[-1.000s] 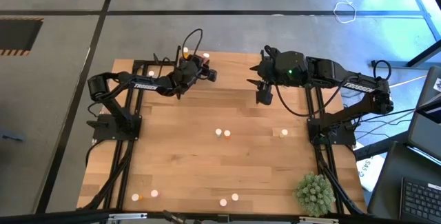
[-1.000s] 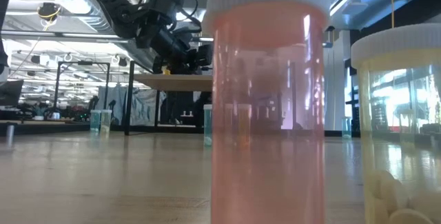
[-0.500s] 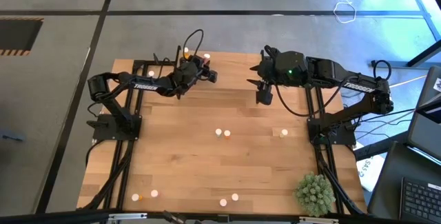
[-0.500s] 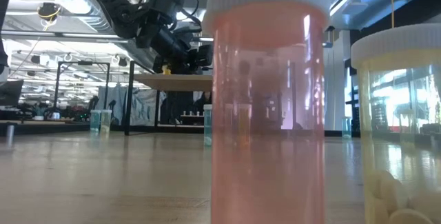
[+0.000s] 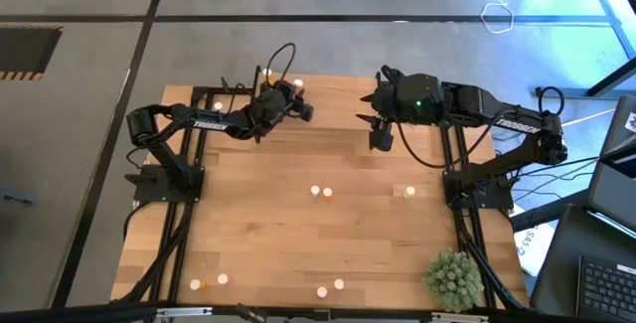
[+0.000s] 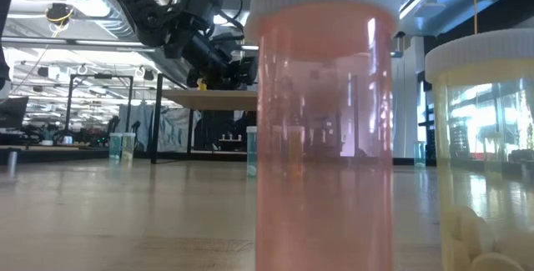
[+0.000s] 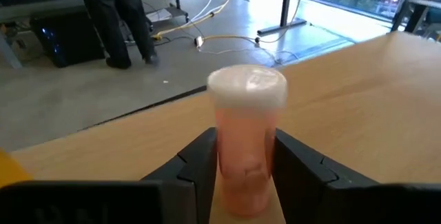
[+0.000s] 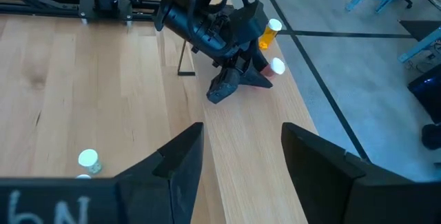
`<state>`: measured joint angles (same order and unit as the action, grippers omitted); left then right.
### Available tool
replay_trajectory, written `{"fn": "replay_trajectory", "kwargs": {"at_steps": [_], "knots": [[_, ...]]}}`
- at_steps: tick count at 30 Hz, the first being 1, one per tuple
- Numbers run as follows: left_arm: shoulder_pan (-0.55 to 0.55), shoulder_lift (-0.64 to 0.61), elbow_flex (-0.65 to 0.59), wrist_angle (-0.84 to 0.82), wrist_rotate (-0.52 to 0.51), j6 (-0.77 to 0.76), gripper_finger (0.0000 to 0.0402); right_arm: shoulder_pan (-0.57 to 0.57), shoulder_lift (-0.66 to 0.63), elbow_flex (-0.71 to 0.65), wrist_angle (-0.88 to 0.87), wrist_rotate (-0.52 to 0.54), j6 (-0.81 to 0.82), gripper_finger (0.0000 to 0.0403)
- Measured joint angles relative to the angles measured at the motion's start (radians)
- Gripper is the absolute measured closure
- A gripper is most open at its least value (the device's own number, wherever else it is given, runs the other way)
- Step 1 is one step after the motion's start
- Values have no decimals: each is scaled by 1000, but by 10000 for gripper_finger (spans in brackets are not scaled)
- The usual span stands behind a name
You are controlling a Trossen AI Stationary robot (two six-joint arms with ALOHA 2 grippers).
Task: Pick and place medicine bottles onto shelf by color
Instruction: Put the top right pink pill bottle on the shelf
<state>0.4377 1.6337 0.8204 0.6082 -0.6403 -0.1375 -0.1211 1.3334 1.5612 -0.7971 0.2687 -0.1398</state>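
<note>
Pink bottle (image 7: 247,138) stood upright, cap up, on the shelf (image 7: 344,100) above the grey floor (image 7: 103,86). We saw the left gripper (image 7: 244,165) pinching it; the right gripper (image 8: 238,162) hung spread.

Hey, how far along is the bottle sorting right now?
Early. An orange bottle already stands on the shelf. The left gripper is at a pink bottle there; the right gripper hangs open over the table's far side. At least seven bottles wait on the table.
</note>
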Motion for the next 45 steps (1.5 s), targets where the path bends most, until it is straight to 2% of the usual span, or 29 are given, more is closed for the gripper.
{"fn": "replay_trajectory", "kwargs": {"at_steps": [10, 17, 32, 39, 45], "knots": [[0, -4, 0, -1, -14, 0, 269, 0, 0, 0, 0, 0, 0, 205], [-21, -32, 1, 7, -39, 62, 269, 0, 0, 0, 0, 0, 0, 205], [-51, -32, 1, -4, -34, 40, 269, 0, 0, 0, 0, 0, 0, 205], [-90, -32, 1, -12, -99, 43, 269, 0, 0, 0, 0, 0, 0, 205], [-111, -35, 1, -14, -108, 43, 269, 0, 0, 0, 0, 0, 0, 205]]}}
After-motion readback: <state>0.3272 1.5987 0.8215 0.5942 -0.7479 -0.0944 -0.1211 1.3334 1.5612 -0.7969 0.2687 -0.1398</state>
